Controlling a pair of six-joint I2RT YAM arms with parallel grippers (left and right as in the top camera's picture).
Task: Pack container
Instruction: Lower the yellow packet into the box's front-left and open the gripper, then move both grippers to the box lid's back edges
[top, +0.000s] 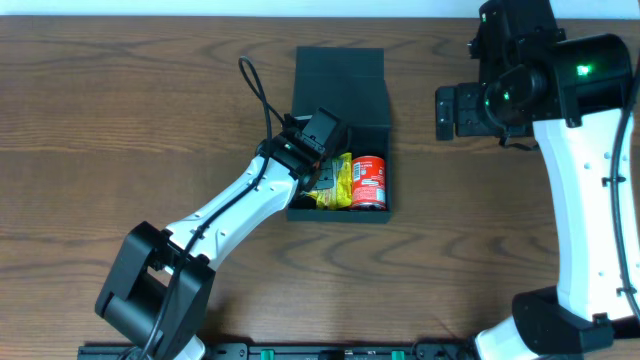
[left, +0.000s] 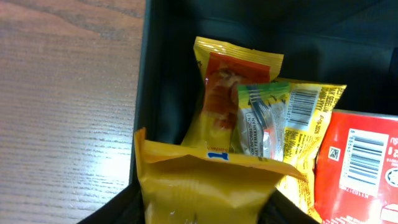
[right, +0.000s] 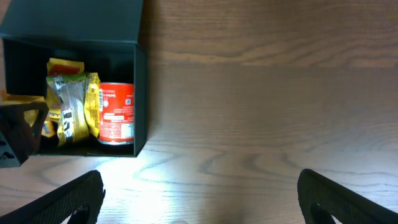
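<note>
The container (top: 372, 119) is a dark box on the wooden table with its flap lid (top: 340, 70) laid open at the far side. Inside lie a red can (top: 368, 182) and several snack packets (top: 338, 182). My left gripper (top: 318, 148) hangs over the box's left half, shut on a yellow snack packet (left: 205, 183) that fills the gap between its fingers. Below it in the left wrist view lie a yellow-red packet (left: 224, 93), a silver-green packet (left: 261, 121) and the can (left: 360, 168). My right gripper (top: 447, 110) stands open over bare table right of the box, nothing between its jaws (right: 199, 193).
The right wrist view shows the container wall (right: 142, 93) and the can (right: 116, 121) at upper left, with wood grain table (right: 261, 93) everywhere else. The left arm's base (top: 150, 280) sits at the front left, the right arm's base (top: 550, 320) at the front right.
</note>
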